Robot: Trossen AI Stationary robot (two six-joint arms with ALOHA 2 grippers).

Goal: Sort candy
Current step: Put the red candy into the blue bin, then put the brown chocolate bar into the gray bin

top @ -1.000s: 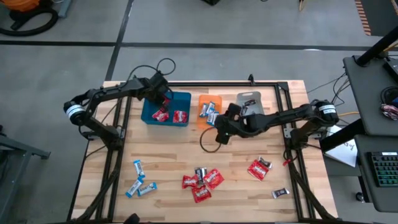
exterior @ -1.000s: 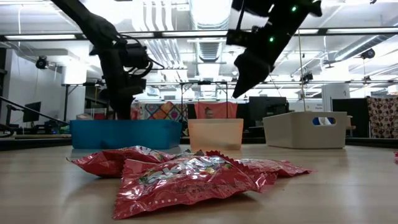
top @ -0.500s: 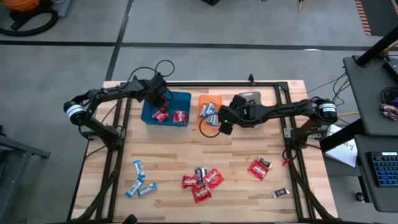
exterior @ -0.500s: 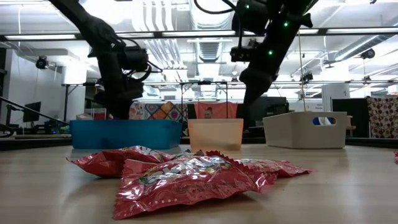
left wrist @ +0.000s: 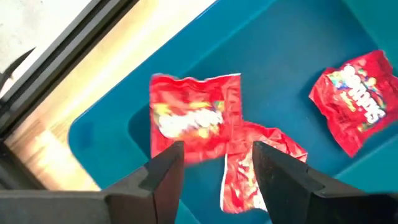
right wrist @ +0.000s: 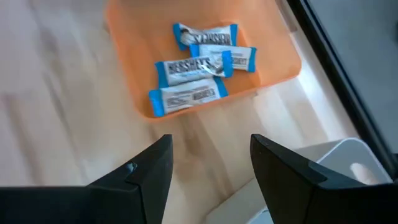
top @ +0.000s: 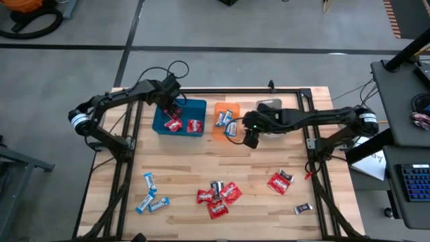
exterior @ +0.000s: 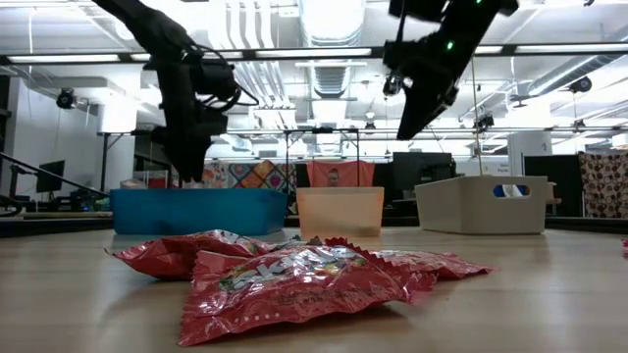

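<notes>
With both the left gripper (left wrist: 214, 163) and right gripper (right wrist: 211, 163) parted and empty, a red candy (left wrist: 194, 116) could be snagged on the blue tray (left wrist: 298, 37) wall if the left arm is withdrawn low.

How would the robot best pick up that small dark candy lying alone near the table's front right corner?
From straight above. The dark candy lies flat on the table, apart from the others, so the tool could close across its narrow middle, not its crimped ends.

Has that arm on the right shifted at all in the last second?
Yes. In the high view the right gripper has gone from the bare wood below the orange tray up to its right edge.
</notes>
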